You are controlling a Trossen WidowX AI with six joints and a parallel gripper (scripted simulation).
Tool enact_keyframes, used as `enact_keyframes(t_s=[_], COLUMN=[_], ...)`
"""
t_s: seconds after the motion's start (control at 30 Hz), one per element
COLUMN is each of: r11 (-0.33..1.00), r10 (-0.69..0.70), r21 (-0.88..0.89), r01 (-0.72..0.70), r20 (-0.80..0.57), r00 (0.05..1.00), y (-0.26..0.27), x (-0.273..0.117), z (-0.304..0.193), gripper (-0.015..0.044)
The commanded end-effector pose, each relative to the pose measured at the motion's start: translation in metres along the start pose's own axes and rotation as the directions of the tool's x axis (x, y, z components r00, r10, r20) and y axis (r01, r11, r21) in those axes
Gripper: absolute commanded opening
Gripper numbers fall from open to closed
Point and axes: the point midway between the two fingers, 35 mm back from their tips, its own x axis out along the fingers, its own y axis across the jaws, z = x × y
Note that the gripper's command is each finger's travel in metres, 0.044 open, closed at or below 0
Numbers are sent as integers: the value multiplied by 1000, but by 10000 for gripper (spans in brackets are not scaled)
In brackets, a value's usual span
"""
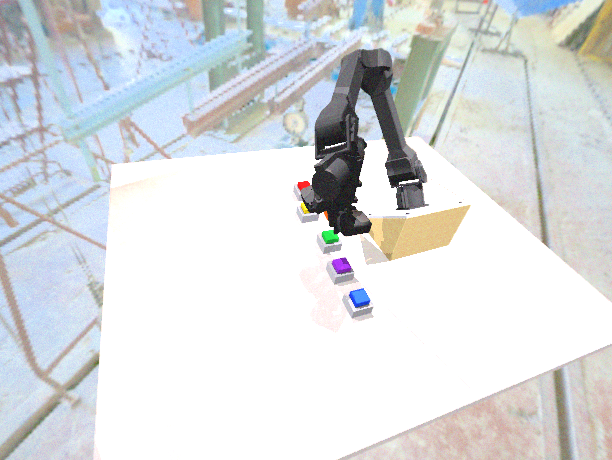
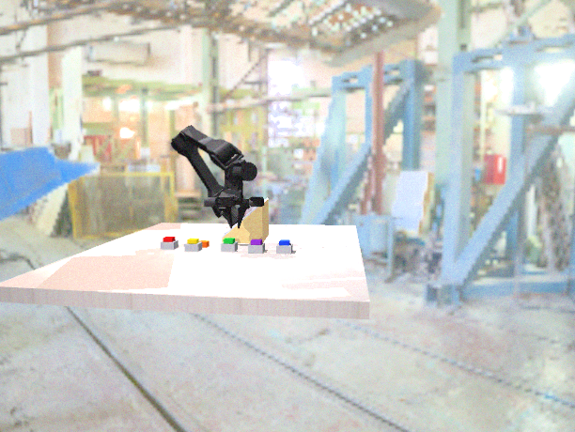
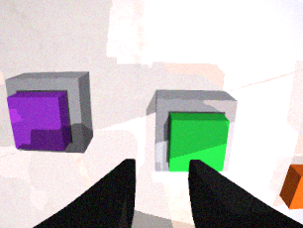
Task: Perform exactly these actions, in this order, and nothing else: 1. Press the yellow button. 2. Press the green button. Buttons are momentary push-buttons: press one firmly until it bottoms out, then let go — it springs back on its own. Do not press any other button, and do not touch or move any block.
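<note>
The green button (image 1: 330, 236) (image 2: 228, 240) (image 3: 198, 144) sits on a grey base, its cap standing up. The yellow button (image 1: 305, 209) (image 2: 193, 241) also has its cap up. It is partly behind the gripper in the top view and outside the wrist view. My gripper (image 2: 235, 226) (image 3: 161, 169) is partly open, with nothing between its fingers. Its tips hang above table height, close to the green button and a little toward the purple one. In the wrist view the right fingertip overlaps the near edge of the green button. The fingertips are hidden in the top view.
A purple button (image 1: 341, 265) (image 2: 256, 242) (image 3: 40, 119) and a blue button (image 1: 359, 297) (image 2: 285, 242) stand on one side of the green one. A red button (image 1: 303, 185) (image 2: 169, 239) is beyond the yellow. An orange block (image 2: 205, 244) (image 3: 297, 185) lies near the yellow button. A tan panel (image 1: 425, 230) stands by the arm's base.
</note>
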Motion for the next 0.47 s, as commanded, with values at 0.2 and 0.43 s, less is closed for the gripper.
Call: enact_keyframes(t_s=[0.2, 0.43], r11=[1000, 1000], r10=[18, 8], r21=[-6, -4], r01=[-18, -8], r20=[2, 1], r00=[1000, 1000], y=[136, 155], x=[-50, -54], z=[-10, -17], gripper=[361, 400])
